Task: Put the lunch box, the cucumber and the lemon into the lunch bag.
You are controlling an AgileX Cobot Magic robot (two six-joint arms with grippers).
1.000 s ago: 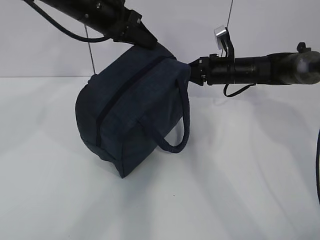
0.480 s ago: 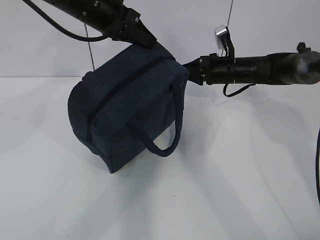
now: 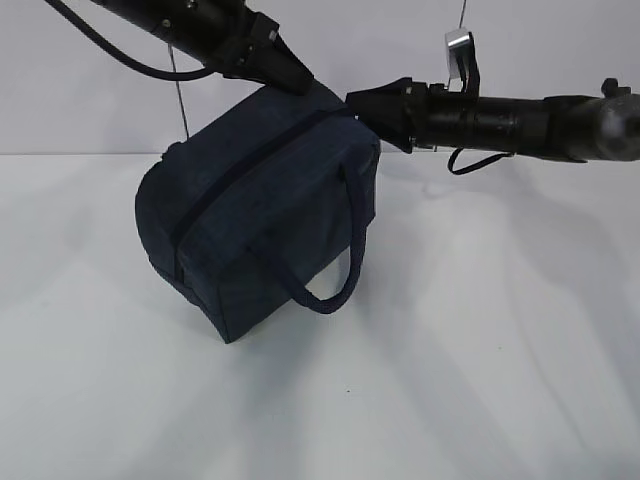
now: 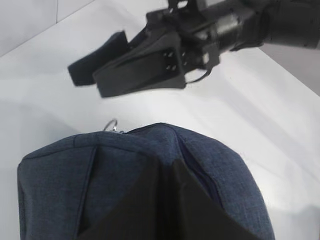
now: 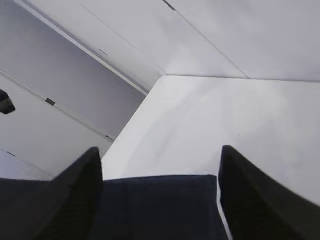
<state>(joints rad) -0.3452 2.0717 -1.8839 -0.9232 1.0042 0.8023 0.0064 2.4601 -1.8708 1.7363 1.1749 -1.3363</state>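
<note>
A bare lab setup: plain white table filling the lower frame, blank white wall panels across the top

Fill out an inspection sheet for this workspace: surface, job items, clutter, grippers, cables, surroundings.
Surface: white table, bare where visible.
Job items: lunch bag held tilted, zipper shut as far as seen, ring pull at its end; lunch box, cucumber, lemon not seen.
Clutter: nothing seen.
Grippers: left gripper shut on the bag's top; right gripper open, beside the bag's upper corner, gripping nothing.
Cables: black cable along the left arm; a loop under the right arm.
Surroundings: plain pale wall; thin rods behind.
</note>
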